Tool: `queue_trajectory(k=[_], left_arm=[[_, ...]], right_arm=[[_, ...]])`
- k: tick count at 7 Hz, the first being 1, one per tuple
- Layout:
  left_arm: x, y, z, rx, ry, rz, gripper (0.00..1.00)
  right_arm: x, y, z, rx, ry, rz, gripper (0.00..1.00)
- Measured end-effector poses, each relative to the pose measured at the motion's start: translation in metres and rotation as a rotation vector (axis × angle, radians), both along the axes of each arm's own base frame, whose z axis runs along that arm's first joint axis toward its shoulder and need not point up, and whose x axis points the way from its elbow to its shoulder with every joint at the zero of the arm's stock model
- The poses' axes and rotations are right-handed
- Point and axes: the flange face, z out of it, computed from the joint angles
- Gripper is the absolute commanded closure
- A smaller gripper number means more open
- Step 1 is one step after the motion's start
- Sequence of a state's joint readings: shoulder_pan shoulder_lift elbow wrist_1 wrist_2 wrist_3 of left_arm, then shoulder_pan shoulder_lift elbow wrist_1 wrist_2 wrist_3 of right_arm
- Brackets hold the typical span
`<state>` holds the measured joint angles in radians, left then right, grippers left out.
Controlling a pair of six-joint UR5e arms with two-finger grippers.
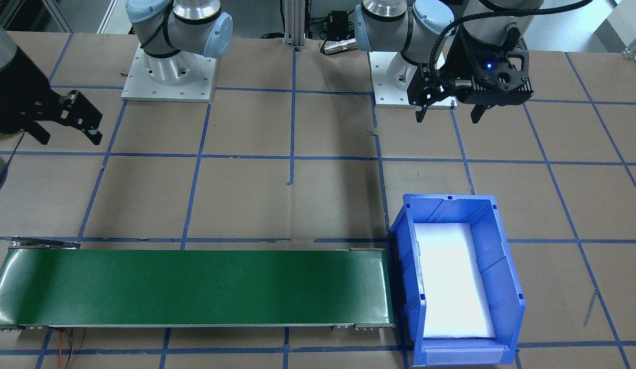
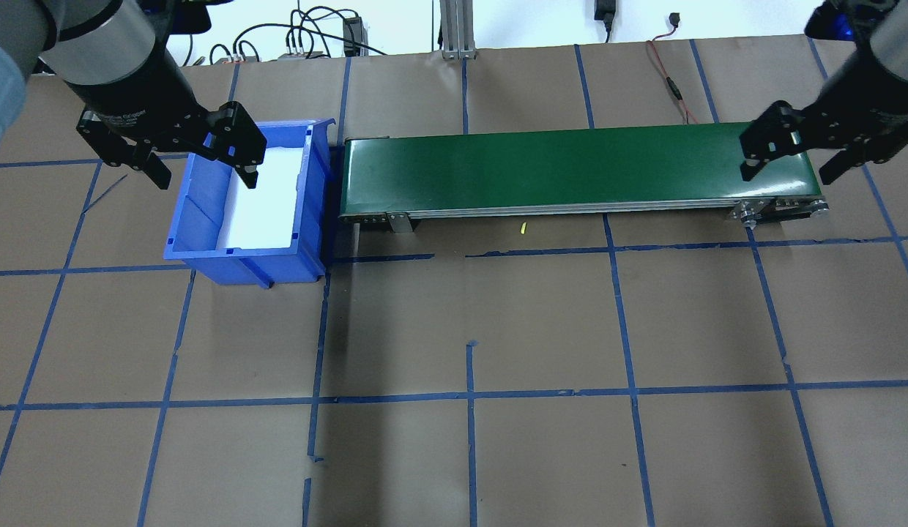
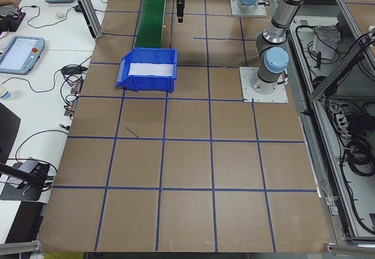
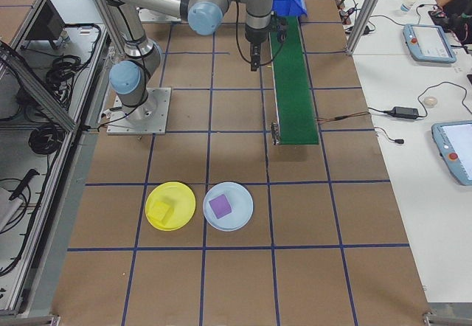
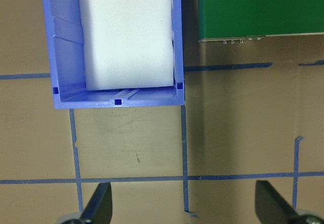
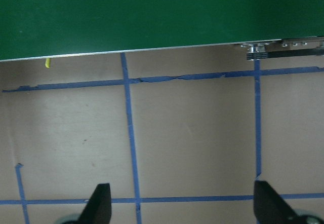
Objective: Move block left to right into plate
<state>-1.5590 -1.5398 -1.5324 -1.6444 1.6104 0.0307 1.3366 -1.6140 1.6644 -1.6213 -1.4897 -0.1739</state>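
Hovering empty, jaws spread: left gripper (image 2: 201, 162) near blue bin (image 2: 307, 219), right gripper (image 2: 789, 165) over bare table beside green conveyor (image 2: 556, 172).

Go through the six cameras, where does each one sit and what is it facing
Front-facing: across the table, facing both arm bases; left tool, bin.
Overhead: behind the robot, looking down; conveyor, right tool.
Exterior left: the table's left end, looking along it.
Exterior right: the right end; yellow plate, pale blue plate, a block in each.
Left wrist: straight down on the bin.
Right wrist: down on the conveyor edge.
All six share the conveyor.
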Motion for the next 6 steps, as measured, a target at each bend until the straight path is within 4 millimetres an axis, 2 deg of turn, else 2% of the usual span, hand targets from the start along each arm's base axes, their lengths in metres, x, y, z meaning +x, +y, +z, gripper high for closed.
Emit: queue_trajectory(k=[1,2,3,4,6], left_arm=[[0.001,0.000,0.000,0.001,0.005,0.001,0.00],[0.003,-0.001,-0.001,0.001,0.010,0.002,0.00],[0.006,-0.001,0.000,0.000,0.014,0.005,0.00],[0.011,-0.003,0.001,-0.002,0.015,0.011,0.00],[0.015,-0.003,0.001,-0.001,0.014,0.017,0.00]], right_arm=[[0.045,0.003,0.007,-0.008,0.000,-0.016,0.00],[0.081,0.009,0.009,-0.013,-0.003,-0.029,0.00],[0.108,0.014,0.007,-0.019,-0.006,-0.023,0.00],[0.125,0.019,0.004,-0.022,-0.005,-0.018,0.00],[0.137,0.021,-0.001,-0.035,0.008,-0.018,0.00]])
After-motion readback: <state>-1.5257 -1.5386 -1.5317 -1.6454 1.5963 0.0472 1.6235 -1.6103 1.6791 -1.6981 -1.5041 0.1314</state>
